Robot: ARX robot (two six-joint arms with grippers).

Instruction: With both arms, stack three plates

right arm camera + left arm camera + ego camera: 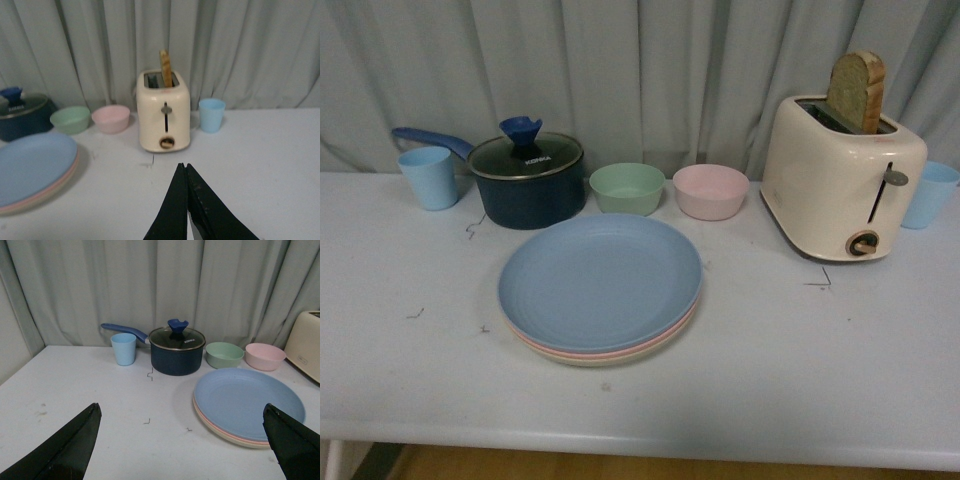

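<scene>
Three plates sit in one pile near the middle of the white table: the blue plate on top, a thin pink plate rim showing beneath it, and the cream plate at the bottom, edges closely aligned, so the stacking looks finished. Behind the pile stand a dark blue lidded saucepan, a green bowl and a pink bowl, with a light blue cup at far left. To the right is a cream toaster with a slice of bread standing up in its slot, and another blue cup just beyond it. The left gripper hangs released, its black fingers spread wide and clear of the plates, probably drawn back after letting go. The right gripper is clenched on nothing, fingertips pressed together above bare table in front of the toaster, apparently parked away from the stack.
</scene>
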